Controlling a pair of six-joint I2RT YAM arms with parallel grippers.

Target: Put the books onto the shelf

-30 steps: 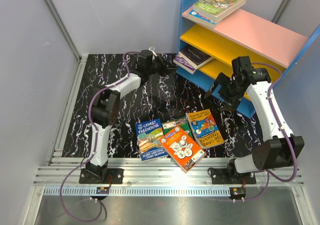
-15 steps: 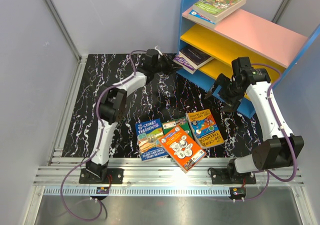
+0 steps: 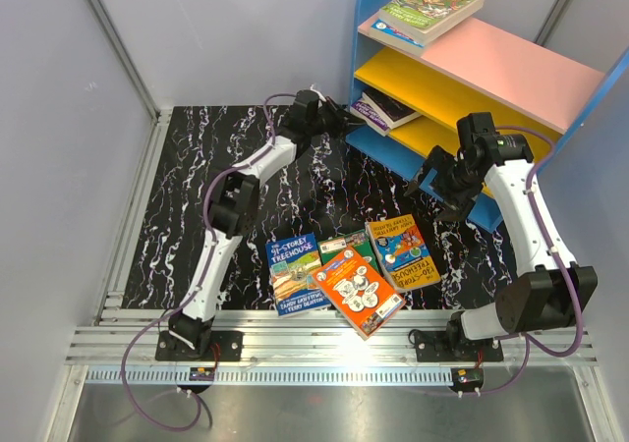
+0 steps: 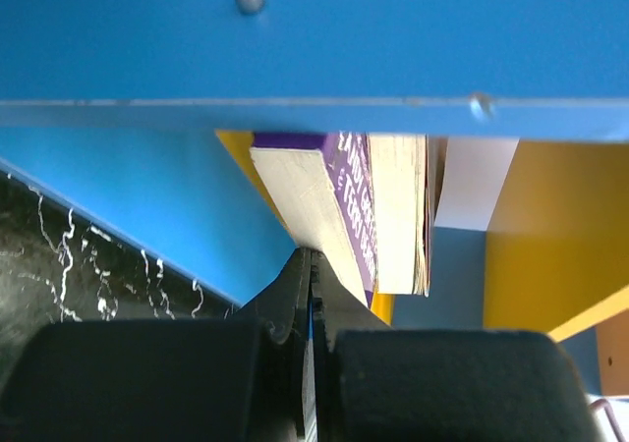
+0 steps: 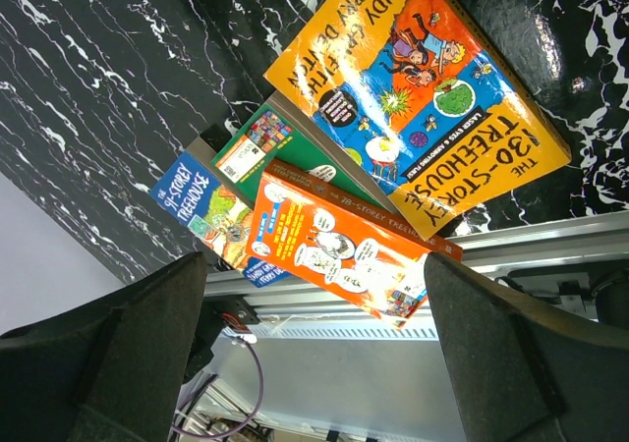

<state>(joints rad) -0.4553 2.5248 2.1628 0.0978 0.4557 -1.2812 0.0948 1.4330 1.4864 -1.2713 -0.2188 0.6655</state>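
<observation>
Left gripper (image 4: 310, 265) pressed together, tips at purple book (image 4: 359, 201) in shelf (image 4: 295, 59); right gripper (image 3: 437, 184) spread wide above books (image 3: 362, 287) on counter (image 3: 197, 167).

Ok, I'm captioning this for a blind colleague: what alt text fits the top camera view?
The left gripper, shut, reaches across a black marbled table to a purple book on a lower yellow board of the blue-framed shelf. The open right gripper hovers between the shelf and four books on the table; more books rest on the pink top board.
</observation>
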